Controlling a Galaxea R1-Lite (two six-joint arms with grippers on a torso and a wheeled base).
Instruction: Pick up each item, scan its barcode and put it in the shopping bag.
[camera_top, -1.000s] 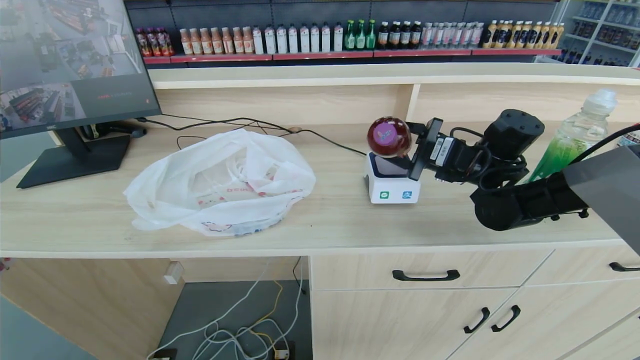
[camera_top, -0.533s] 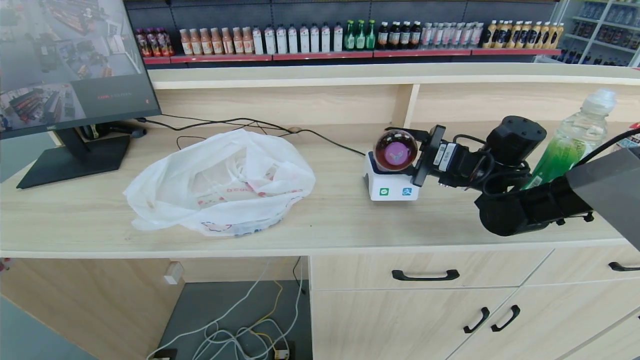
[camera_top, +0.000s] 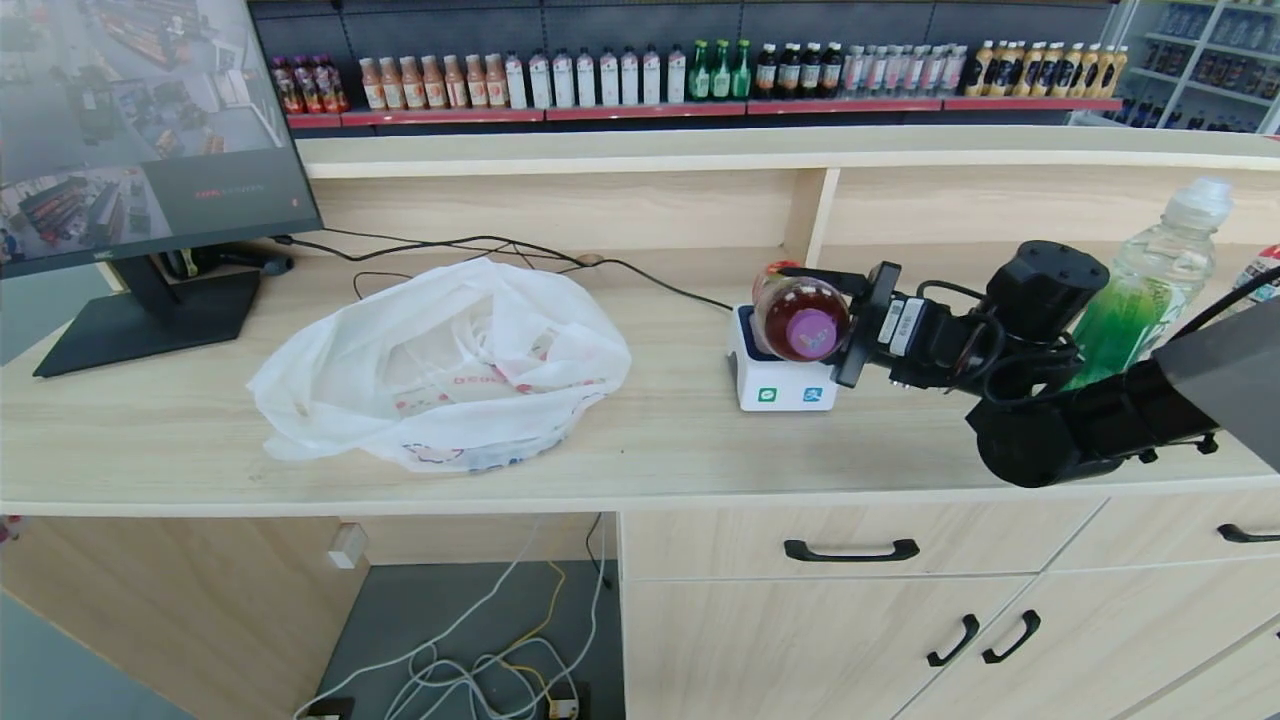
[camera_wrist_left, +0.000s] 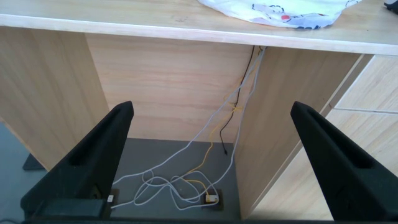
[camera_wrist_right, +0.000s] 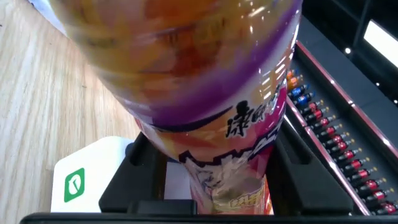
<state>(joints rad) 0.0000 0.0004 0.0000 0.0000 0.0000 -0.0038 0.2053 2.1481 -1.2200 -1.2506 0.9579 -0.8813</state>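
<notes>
Fingers (camera_wrist_left: 93, 162) of left gripper (camera_wrist_left: 208, 155) are spread wide, low in front of the desk (camera_wrist_left: 186, 25) edge. Right gripper (camera_top: 812, 312) has its fingers clamped on a dark drink bottle (camera_top: 800, 318), tipped sideways over the white scanner (camera_top: 775, 385); can't tell whether they touch. Shopping bag (camera_top: 440, 370) lies on the desk at 9 o'clock from the scanner, well apart. Green-labelled bottle (camera_top: 1130, 290) is at 2 o'clock from the scanner, monitor (camera_top: 140, 120) at 10 o'clock from the bag. Drinks shelf (camera_top: 700, 105) runs along the back.

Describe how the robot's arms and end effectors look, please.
The right arm is matte black with rounded cylindrical joints, looped black cables and a white printed label near the right end effector, also black. The left end effector has two black, tapering flat fingers.
</notes>
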